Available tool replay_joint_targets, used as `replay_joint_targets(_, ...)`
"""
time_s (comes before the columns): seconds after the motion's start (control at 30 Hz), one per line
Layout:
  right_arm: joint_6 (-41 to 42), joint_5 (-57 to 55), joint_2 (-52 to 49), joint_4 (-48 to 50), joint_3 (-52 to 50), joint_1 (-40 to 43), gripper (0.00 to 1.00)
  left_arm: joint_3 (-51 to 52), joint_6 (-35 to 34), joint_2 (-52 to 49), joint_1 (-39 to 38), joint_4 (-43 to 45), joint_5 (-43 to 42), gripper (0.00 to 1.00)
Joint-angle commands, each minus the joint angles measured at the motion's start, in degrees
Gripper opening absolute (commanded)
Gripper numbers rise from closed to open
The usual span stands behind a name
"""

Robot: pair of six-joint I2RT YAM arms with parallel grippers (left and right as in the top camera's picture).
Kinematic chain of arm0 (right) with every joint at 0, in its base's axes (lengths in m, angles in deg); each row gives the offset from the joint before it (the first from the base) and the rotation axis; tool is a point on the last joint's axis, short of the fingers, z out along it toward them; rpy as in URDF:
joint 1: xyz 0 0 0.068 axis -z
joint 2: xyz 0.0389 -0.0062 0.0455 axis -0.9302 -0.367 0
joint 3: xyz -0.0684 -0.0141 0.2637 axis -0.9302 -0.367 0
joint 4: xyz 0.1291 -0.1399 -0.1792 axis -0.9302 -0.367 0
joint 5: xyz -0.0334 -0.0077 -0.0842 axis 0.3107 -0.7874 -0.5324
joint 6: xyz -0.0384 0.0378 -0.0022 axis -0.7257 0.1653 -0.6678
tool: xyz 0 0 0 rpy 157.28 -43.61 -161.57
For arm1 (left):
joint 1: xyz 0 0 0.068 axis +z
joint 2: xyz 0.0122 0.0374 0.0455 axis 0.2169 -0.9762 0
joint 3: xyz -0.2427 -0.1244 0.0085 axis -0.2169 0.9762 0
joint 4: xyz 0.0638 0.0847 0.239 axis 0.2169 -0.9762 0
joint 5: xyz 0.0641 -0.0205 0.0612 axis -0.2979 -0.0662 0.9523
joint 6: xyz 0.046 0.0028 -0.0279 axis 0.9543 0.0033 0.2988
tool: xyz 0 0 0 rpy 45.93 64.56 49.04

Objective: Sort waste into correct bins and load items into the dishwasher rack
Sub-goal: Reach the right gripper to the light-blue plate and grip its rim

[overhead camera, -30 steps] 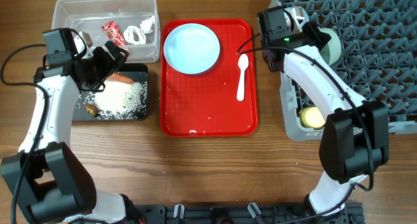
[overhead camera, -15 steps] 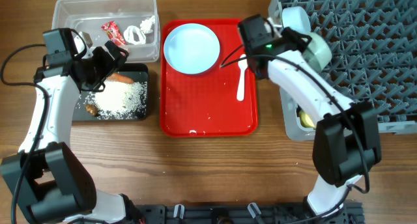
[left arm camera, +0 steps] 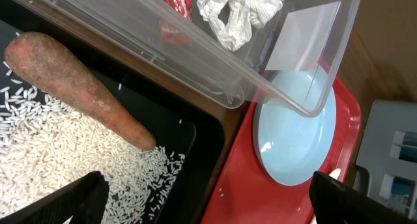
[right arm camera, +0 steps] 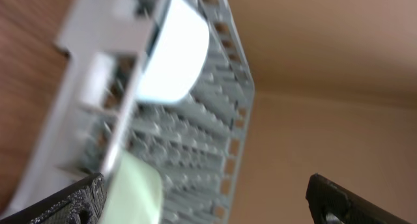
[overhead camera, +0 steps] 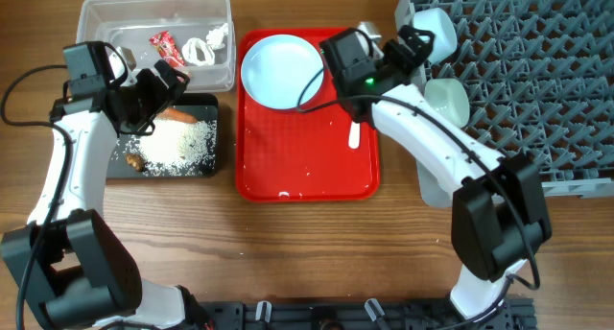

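The light blue plate (overhead camera: 281,71) (left arm camera: 296,129) lies on the red tray (overhead camera: 307,167). The white spoon (overhead camera: 354,133) beside it is partly under my right arm. In the grey rack (overhead camera: 537,71) (right arm camera: 195,152) sit a mint-green bowl (overhead camera: 447,98) (right arm camera: 133,188) and a light blue bowl (overhead camera: 432,28) (right arm camera: 176,51). My right gripper (overhead camera: 408,44) (right arm camera: 208,211) is open and empty at the rack's left edge. The left gripper (overhead camera: 163,95) (left arm camera: 208,211) hangs open over the black tub (overhead camera: 115,167), above the carrot (left arm camera: 78,90) and rice (left arm camera: 65,159). A red wrapper (overhead camera: 166,47) and white scrap (overhead camera: 201,50) lie in the clear tub (overhead camera: 106,13).
A brown lump (overhead camera: 134,160) sits at the black tub's left end. A few rice grains (left arm camera: 218,188) dot the tray. The clear tub's rim (left arm camera: 195,68) overlaps the red tray and plate in the left wrist view. Bare wooden table (overhead camera: 307,253) runs along the front.
My right gripper went from shut to open, leaving the mint-green bowl in the rack, and its arm swung left over the tray. The left arm has not moved.
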Motion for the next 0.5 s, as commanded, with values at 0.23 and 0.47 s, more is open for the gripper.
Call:
replay_joint_targets(0.23, 22.88, 71.45, 9.81, -0.28, 1.88, -2.12, 1.0, 0.17, 0.28, 0.9, 0.15, 0.2, -0.26, 1.0)
replay_joint_targets(0.47, 60.0, 73.4, 4.2, 9.6, 0.07, -1.81, 0.79, 0.2, 0.28, 0.9, 0.15, 0.17, -0.26, 1.0)
